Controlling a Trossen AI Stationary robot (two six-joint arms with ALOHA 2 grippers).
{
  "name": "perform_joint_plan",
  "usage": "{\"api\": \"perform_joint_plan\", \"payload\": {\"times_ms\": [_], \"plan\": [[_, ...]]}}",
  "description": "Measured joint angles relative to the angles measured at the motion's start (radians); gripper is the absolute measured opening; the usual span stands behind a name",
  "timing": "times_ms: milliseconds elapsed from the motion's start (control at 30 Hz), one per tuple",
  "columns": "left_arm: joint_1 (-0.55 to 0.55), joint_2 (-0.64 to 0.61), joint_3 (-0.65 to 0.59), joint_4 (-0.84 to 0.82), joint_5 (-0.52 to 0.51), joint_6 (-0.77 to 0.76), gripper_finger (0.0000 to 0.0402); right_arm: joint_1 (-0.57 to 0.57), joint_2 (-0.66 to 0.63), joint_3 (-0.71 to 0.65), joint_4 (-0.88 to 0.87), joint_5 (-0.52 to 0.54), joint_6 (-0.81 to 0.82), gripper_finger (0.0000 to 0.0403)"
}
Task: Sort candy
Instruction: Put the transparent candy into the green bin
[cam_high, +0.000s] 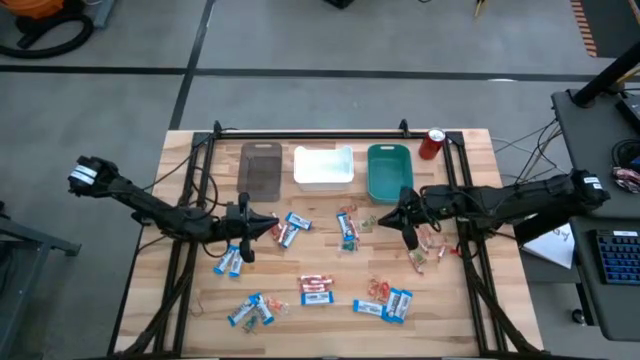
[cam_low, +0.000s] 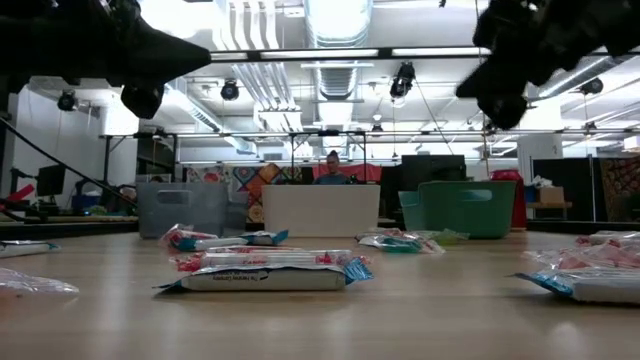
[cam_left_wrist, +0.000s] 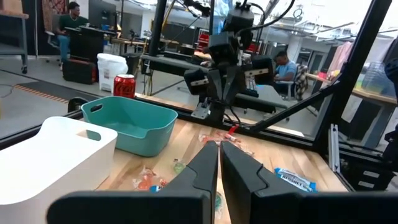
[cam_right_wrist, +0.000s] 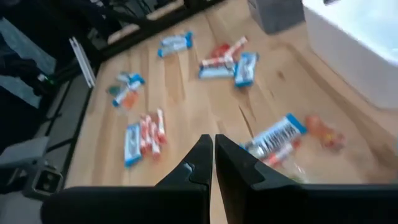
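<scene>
From above, my left end effector (cam_high: 243, 226) hangs over the left half of the tabletop (cam_high: 180, 300), my right end effector (cam_high: 405, 222) over the right half, just in front of the teal bin (cam_high: 389, 170). The candy (cam_high: 316, 289) lies scattered across the wood: blue-and-white bars (cam_high: 230, 261) at mixed slants, red-and-white bars near the middle lying roughly left to right. The grey bin (cam_high: 261, 170) and white bin (cam_high: 323, 167) stand along the far edge with a red can (cam_high: 432, 144).

At tabletop level, a bar (cam_low: 265, 273) lies flat, long axis across the view, both end effectors well above it.

From my left wrist, my fingers (cam_left_wrist: 245, 177) are closed together, empty; the other arm (cam_left_wrist: 222, 68) hangs beyond the teal bin (cam_left_wrist: 134, 124).

From my right wrist, my fingers (cam_right_wrist: 233, 165) are pressed together too, above a slanted blue-and-white bar (cam_right_wrist: 277, 137).
</scene>
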Motion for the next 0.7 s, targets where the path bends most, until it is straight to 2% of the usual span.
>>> {"api": "perform_joint_plan", "payload": {"times_ms": [433,700], "plan": [[0.0,0.0,0.0,0.002,0.001,-0.058,0.0004,0.0,0.21,0.188,0.003,0.004,-0.053,0.0013],[0.0,-0.007,0.0,0.003,0.001,-0.072,0.0004,0.044,0.344,0.238,-0.01,0.0,-0.111,0.0013]]}}
